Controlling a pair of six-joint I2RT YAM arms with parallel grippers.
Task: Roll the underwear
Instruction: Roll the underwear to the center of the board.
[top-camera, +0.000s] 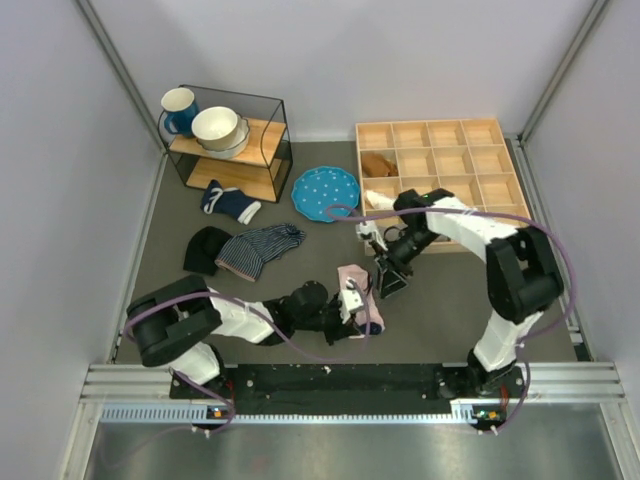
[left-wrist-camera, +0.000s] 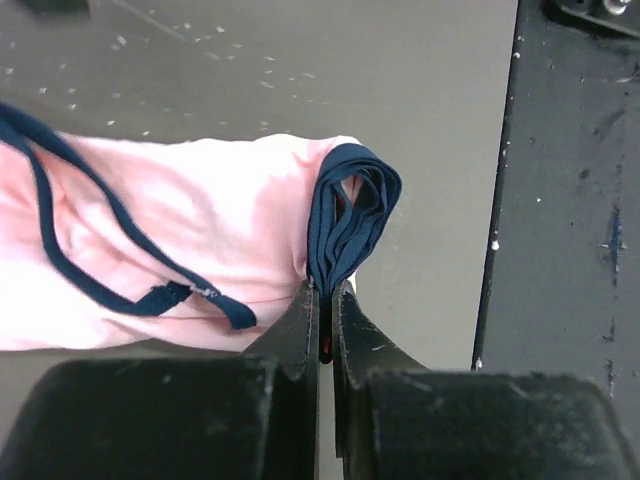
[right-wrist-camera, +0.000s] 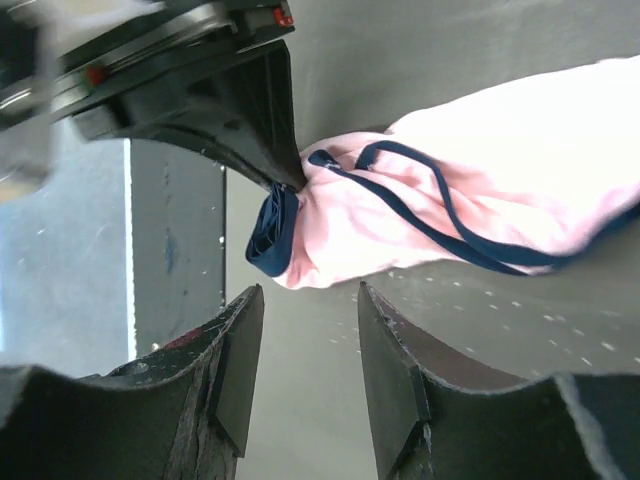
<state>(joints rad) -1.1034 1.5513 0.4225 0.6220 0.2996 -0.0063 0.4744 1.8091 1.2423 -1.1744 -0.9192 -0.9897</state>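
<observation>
Some of the underwear (top-camera: 352, 275), near centre in the top view, is hidden beneath the left gripper (top-camera: 360, 320) at its 6 o'clock end. The left wrist view shows that gripper pinching the bunched navy trim (left-wrist-camera: 350, 215), with the pink cloth cut off at 9 o'clock. In the right wrist view the right gripper (right-wrist-camera: 310, 320) gapes empty, the underwear at 1 o'clock.

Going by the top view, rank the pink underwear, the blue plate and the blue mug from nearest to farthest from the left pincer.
1. The pink underwear: front centre, its end clamped in the left pincer.
2. The blue plate: mid-table, farther back.
3. The blue mug: far-left corner, on the rack.
</observation>
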